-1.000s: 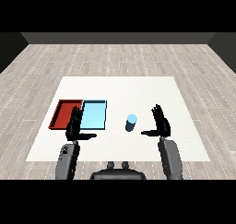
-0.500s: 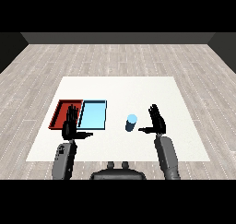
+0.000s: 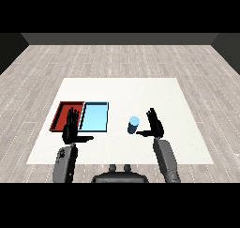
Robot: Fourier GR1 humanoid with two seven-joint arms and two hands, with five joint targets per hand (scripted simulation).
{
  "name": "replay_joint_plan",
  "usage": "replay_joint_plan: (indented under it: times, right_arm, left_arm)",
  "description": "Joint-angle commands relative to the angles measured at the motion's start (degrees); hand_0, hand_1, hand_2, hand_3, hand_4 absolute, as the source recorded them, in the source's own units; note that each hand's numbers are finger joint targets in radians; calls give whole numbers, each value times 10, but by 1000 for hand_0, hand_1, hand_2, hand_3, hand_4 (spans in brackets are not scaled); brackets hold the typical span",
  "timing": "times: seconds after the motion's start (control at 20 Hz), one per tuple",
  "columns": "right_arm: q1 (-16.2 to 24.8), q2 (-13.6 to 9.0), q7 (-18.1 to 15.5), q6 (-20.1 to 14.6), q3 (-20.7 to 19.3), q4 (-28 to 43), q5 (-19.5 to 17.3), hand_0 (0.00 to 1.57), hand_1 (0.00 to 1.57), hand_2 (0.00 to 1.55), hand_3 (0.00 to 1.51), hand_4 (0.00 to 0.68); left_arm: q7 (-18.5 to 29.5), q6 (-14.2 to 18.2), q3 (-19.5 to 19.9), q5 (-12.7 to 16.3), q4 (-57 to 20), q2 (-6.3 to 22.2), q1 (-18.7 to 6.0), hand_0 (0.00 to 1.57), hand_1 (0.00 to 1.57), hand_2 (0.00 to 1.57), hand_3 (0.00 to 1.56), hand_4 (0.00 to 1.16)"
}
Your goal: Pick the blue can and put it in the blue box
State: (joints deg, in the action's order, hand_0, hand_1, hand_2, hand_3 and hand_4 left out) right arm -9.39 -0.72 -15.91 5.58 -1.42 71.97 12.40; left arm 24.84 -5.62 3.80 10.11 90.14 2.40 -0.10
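Meanwhile blue can (image 3: 133,125) stands outside light blue tray (image 3: 95,126), beside open right hand (image 3: 154,126).

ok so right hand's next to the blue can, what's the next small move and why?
Probably slide the right hand a little further left and curl its fingers round the blue can. The can stands upright on the table, right of the light blue tray. The hand sits just to its right, fingers straight, thumb reaching toward the can's base, nothing held yet. So a grasp has to come before any lift.
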Motion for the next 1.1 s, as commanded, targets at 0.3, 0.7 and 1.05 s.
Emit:
replay_joint_plan:
  times: [0.3,0.7,1.05]
  right_arm:
    - [-53,-5,-3,4,-6,-71,17,0,0,0,0,0]
    - [-51,7,-79,-48,75,-147,52,0,0,0,0,0]
    - [-85,7,-60,-56,74,-165,50,0,0,0,0,0]
  left_arm:
    - [-16,14,1,-14,14,6,-9,0,0,0,0,0]
    - [-16,14,-7,-10,27,-6,4,0,0,0,0,0]
    - [7,8,8,-9,5,1,-2,0,0,0,0,0]
